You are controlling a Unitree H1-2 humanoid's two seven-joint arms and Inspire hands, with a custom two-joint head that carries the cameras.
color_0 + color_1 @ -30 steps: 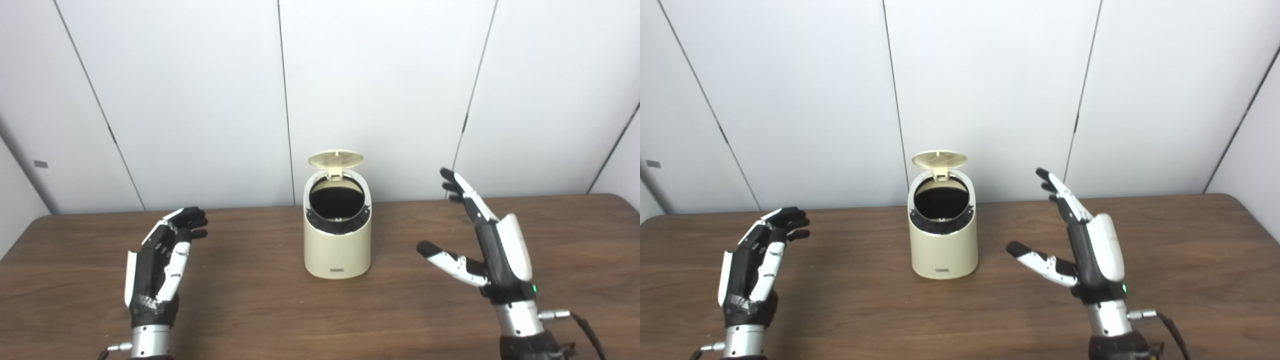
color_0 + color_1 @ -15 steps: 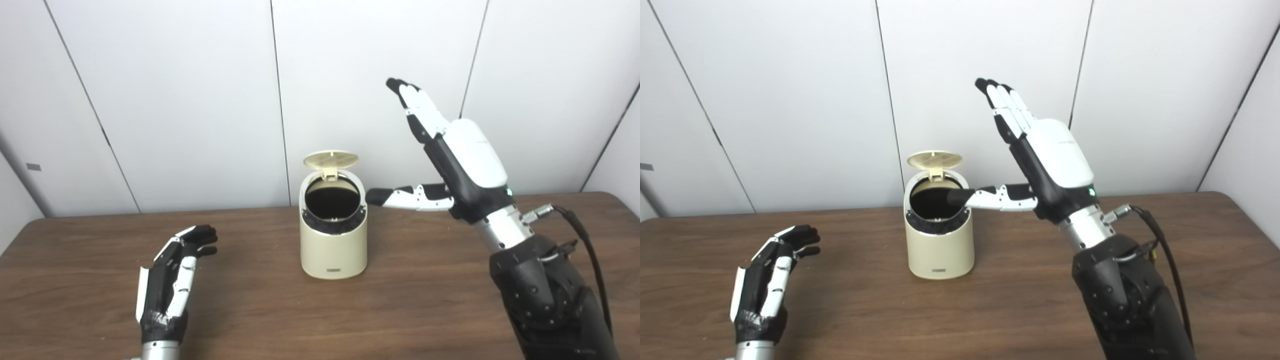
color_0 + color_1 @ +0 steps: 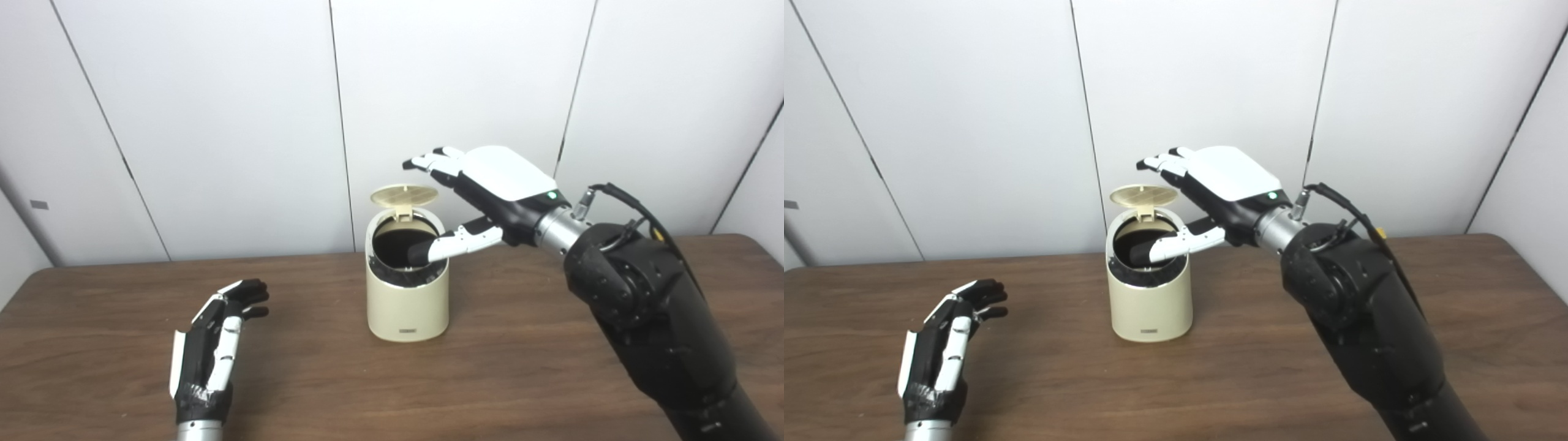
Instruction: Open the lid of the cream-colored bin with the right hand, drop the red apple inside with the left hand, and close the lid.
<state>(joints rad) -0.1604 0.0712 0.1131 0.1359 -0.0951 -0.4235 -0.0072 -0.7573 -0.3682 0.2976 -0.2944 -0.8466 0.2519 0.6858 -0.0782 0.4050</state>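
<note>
Cream-colored bin (image 3: 407, 294) stands upright mid-table, lid (image 3: 403, 195) hinged up at back, dark opening exposed. Left eye view: right hand (image 3: 484, 196) above and right of bin, palm down, fingers spread, grasping nothing; thumb lies across bin's open mouth, fingertips (image 3: 419, 163) just above raised lid. Left hand (image 3: 211, 349) well left of bin, near wooden table (image 3: 520, 367), released, fingers slightly curled, empty.

Right eye view: same layout; contact between thumb and bin rim unclear. Apple not visible in either view.
</note>
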